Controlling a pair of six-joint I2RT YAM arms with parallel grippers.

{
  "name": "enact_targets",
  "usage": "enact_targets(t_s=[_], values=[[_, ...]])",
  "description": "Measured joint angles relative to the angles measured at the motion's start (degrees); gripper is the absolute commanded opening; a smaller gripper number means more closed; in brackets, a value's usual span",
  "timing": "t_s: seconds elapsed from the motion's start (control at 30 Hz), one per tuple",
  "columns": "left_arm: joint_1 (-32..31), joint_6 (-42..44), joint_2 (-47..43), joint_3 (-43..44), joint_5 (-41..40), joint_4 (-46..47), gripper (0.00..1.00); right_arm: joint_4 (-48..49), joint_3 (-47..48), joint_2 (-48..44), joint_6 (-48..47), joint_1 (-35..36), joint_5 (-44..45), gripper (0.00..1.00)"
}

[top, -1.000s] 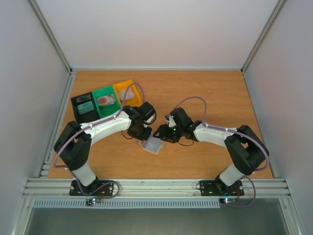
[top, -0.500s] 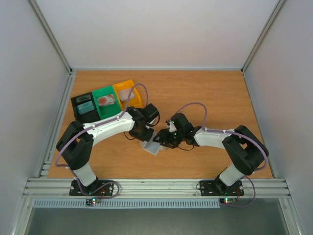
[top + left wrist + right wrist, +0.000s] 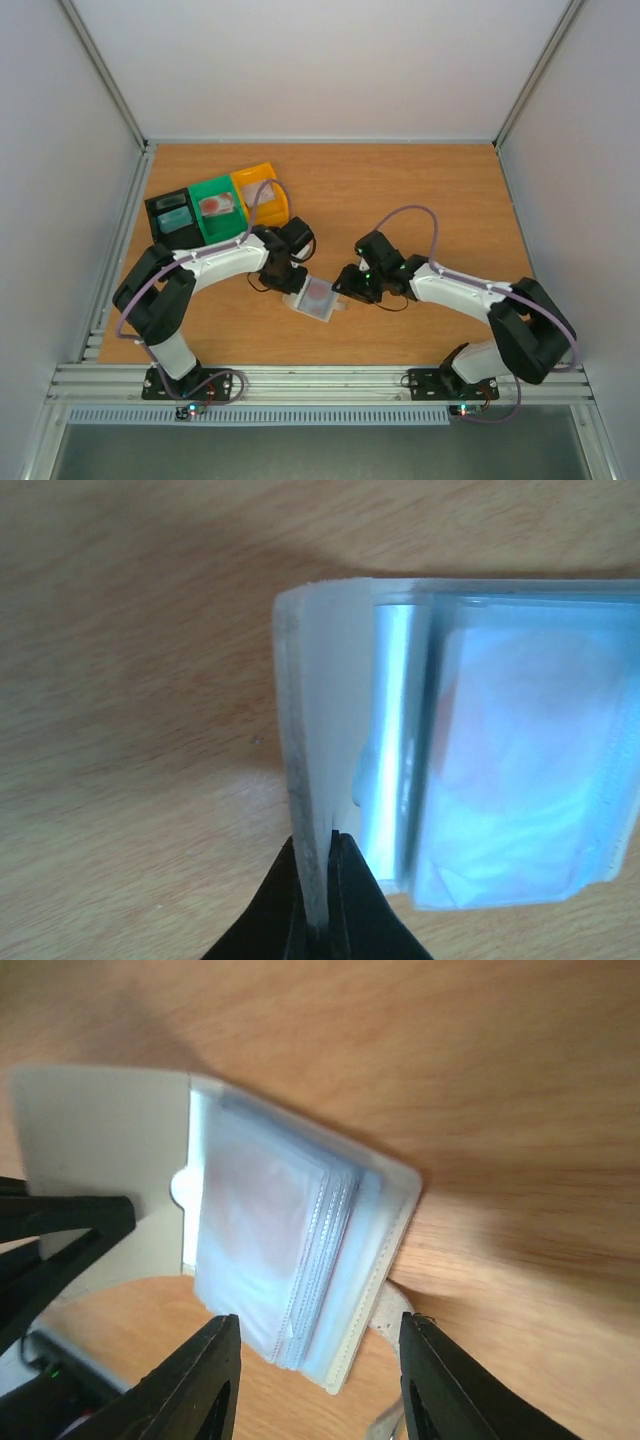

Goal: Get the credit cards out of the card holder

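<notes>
While left end effector [image 3: 322, 885] pinches card holder [image 3: 335, 730] | right end effector [image 3: 317, 1345] spread

Plain wooden table [image 3: 430, 190], orange-brown grain, with pale panels around it. Three small bins sit in a tight row at the upper left of the top view, side by side: black bin [image 3: 172, 222], green bin [image 3: 215, 207], yellow bin [image 3: 262, 190]. Just below the middle of the frame the holder [image 3: 317, 297] sits on the wood, well apart from the bins.
</notes>
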Motion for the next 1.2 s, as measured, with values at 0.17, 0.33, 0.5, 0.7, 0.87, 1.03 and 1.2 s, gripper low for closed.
enact_targets(t_s=[0.17,0.33,0.5,0.7,0.87,1.03,1.2], values=[[3.5,-0.8,0.0,-4.9,7.5,5.6,0.00,-12.9,9.7,-2.5,-4.1,2.7,9.6,0.39],[6.0,-1.5,0.0,-7.5,12.9,9.4,0.00,-17.5,17.1,3.0,-5.7,6.4,14.7,0.38],[6.4,-2.0,-0.2,-9.0,15.4,11.9,0.00,-20.1,18.9,9.2,-5.9,8.1,15.8,0.38],[7.0,-2.9,-0.5,-10.1,16.6,13.4,0.00,-20.8,18.9,10.9,-5.8,8.3,15.3,0.40],[7.0,-3.1,-0.7,-10.4,17.1,14.0,0.00,-20.7,18.9,12.4,-5.7,8.3,14.8,0.41],[7.0,-3.1,-0.8,-10.6,17.3,14.4,0.00,-19.9,18.9,15.3,-5.6,8.4,13.2,0.41],[7.0,-3.2,-0.8,-10.6,17.3,14.4,0.00,-19.5,18.9,15.6,-5.6,8.4,12.7,0.41]])
